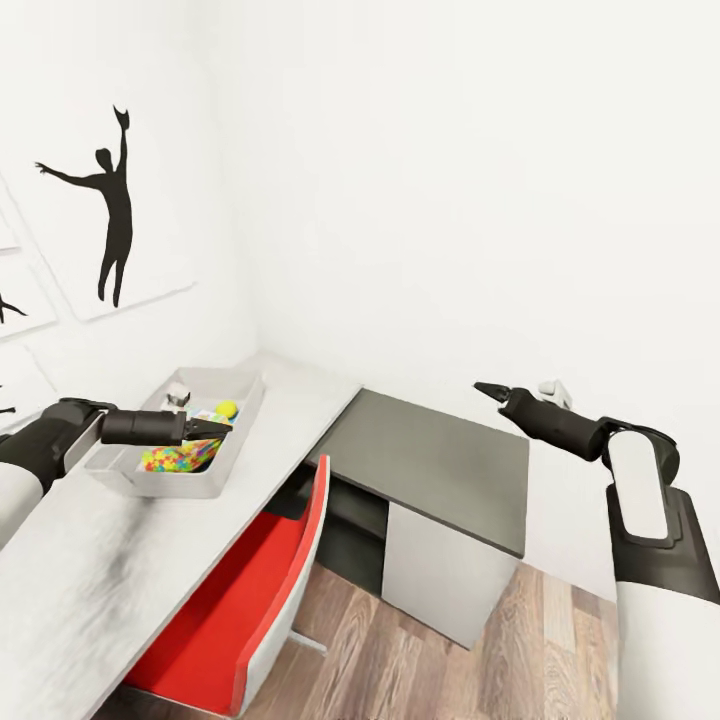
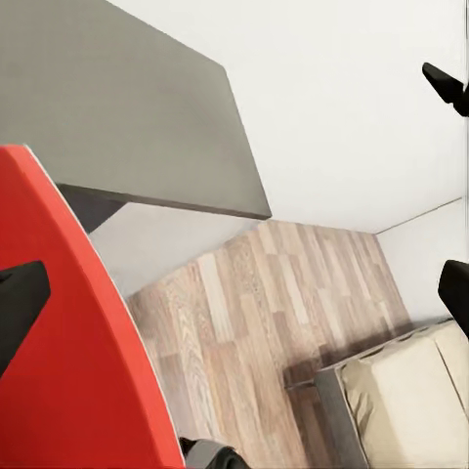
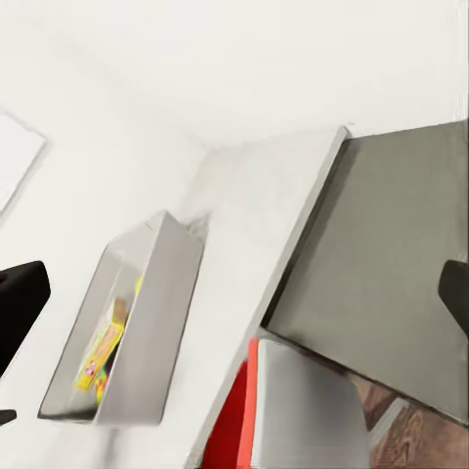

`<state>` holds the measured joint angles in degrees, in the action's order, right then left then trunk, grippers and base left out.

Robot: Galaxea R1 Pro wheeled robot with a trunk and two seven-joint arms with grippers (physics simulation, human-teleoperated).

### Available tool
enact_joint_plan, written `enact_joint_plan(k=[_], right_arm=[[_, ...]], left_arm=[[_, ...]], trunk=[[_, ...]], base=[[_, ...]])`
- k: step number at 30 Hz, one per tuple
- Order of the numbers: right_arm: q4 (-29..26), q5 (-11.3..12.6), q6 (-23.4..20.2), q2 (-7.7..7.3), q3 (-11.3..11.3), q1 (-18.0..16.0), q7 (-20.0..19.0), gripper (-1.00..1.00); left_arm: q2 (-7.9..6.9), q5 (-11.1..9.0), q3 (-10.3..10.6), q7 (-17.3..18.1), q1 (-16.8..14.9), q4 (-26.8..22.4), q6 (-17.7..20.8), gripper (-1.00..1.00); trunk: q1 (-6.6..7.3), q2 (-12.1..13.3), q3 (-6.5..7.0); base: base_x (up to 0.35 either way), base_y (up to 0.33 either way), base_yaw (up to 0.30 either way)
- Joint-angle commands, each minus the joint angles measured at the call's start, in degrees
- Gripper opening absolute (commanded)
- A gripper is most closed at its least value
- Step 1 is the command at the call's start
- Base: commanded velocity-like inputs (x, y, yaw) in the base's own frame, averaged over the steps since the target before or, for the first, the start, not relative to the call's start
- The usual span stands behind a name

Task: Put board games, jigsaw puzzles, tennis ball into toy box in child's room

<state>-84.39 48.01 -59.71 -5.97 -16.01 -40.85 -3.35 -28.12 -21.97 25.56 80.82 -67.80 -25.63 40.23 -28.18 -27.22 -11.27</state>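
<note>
Two grippers: both raised above the furniture, neither holding anything.
Chair (image 1: 250,610): red seat with white shell, nearest of all, below and between the two grippers, tucked against the front edge of the table.
Floor (image 1: 540,640): wood planks, low beneath the right gripper.
Left gripper (image 1: 218,429): dark fingers wide apart at the tips, hovering over the near right part of the toy box; in the left wrist view the finger ends sit at the frame edges with nothing between them.
Toy box (image 1: 235,440): pale grey bin on the table (image 1: 80,570), right under the left gripper; colourful printed toys (image 1: 180,457) lie inside.
Tennis ball (image 1: 227,408): yellow-green, inside the toy box, just beyond the left gripper's tips.
Right gripper (image 1: 490,391): fingertips wide apart, empty, over the far right edge of the dark grey shelf section (image 1: 440,465), well apart from the toy box.
Bed (image 2: 410,401): cream top, seen past the left gripper, beyond the floor.
Silhouette print (image 1: 110,205): on the wall, above and behind the left gripper.
</note>
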Motion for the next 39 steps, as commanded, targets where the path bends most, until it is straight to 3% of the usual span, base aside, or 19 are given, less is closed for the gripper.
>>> enact_joint_plan(k=[1, 4, 9, 13, 18, 22, 28, 39], right_arm=[[-0.35, -0.25, -0.29, 0.00, -0.77, 0.43, -0.68, 1.00], [-1.60, -0.27, -0.29, -0.71, -3.48, 3.22, -2.23, 1.00], [-2.16, -0.28, -0.29, -3.89, -6.65, 8.71, -5.84, 1.00], [-2.25, -0.28, -0.29, -5.44, -12.36, 13.27, -12.08, 1.00], [-2.25, -0.68, -0.29, -5.76, -19.38, 18.84, -19.25, 1.00], [-1.79, -0.88, 0.76, -5.71, -20.73, 21.39, -20.80, 1.00], [-0.83, -0.98, 8.43, -5.69, -21.12, 26.15, -21.34, 1.00], [5.80, -1.33, 13.92, -5.79, -20.67, 27.81, -21.36, 1.00]], left_arm=[[-0.08, -0.38, 0.37, 0.14, -0.06, -0.02, 0.59, 1.00], [-0.09, -0.42, 0.37, 0.47, -0.05, -0.03, 0.57, 1.00], [-0.10, -0.23, 0.37, 2.91, -0.05, -0.03, 0.56, 1.00], [-0.09, -0.17, 0.39, 3.84, -0.05, -0.03, 0.56, 1.00], [0.01, -0.30, 0.48, 4.05, -0.05, -0.03, 0.56, 1.00], [0.20, -0.34, 0.53, 4.08, -0.01, -0.03, 0.56, 1.00], [0.33, -0.28, 0.55, 4.01, 0.06, -0.03, 0.48, 1.00], [0.73, -0.33, 0.61, 3.88, 0.21, -0.03, 0.47, 1.00]], trunk=[[-0.02, -0.11, -0.04], [-0.02, -0.11, 0.18], [-0.02, -0.11, 0.54], [-0.02, -0.11, 0.83], [-0.02, -0.11, 1.19], [-0.02, -0.11, 1.47], [-0.02, -0.11, 1.91], [-0.02, -0.11, 2.70]], base=[[-0.148, 0.000, -0.219], [-0.187, 0.000, -0.219], [-0.222, -0.064, -0.219], [-0.175, -0.173, -0.219], [-0.052, -0.080, -0.219], [-0.009, -0.014, -0.219], [-0.002, -0.003, -0.219], [0.000, -0.001, -0.219]])
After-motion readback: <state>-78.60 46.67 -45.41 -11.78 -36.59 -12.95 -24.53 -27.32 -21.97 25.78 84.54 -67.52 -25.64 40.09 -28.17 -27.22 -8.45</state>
